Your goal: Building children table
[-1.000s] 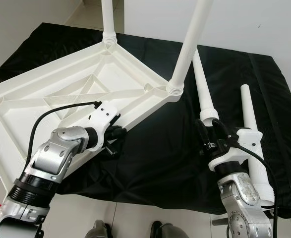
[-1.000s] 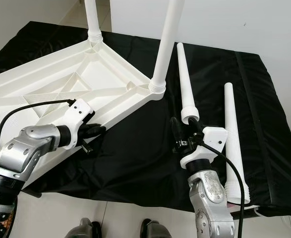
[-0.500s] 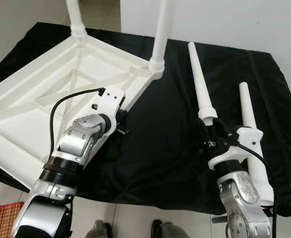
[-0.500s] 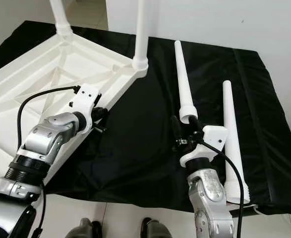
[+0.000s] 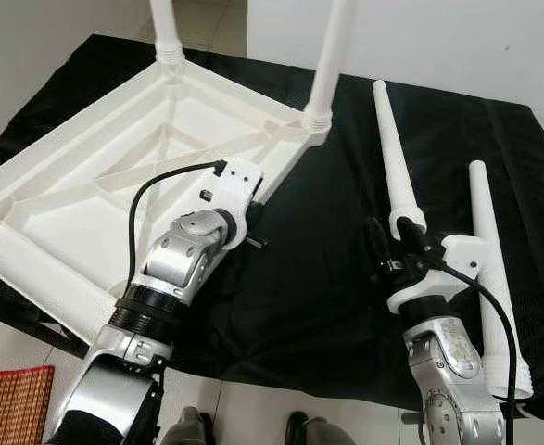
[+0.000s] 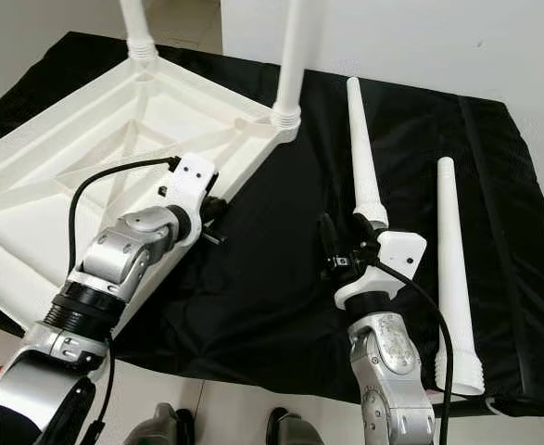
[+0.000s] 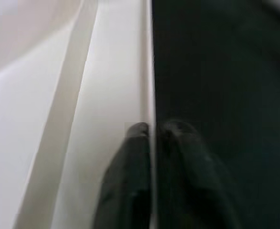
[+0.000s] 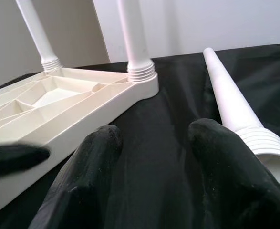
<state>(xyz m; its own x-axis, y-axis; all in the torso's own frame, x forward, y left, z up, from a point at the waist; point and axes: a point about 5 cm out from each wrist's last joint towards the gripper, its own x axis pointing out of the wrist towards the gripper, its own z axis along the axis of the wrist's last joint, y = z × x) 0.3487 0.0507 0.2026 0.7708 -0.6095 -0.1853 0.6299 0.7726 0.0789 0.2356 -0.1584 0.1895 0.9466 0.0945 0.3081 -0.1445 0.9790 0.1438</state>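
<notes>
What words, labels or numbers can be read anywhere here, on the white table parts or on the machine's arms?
None: no readable text stands on anything in view.
The upturned white tabletop, the two loose legs and the black cloth carry no print.
The left gripper and the right gripper show no legible markings.

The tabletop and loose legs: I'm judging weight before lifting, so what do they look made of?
The tabletop looks like moulded white plastic: ribbed underside, slight sheen. The loose legs seem the same, smooth tapered tubes with moulded threads. Probably light, though that is a guess.
</notes>
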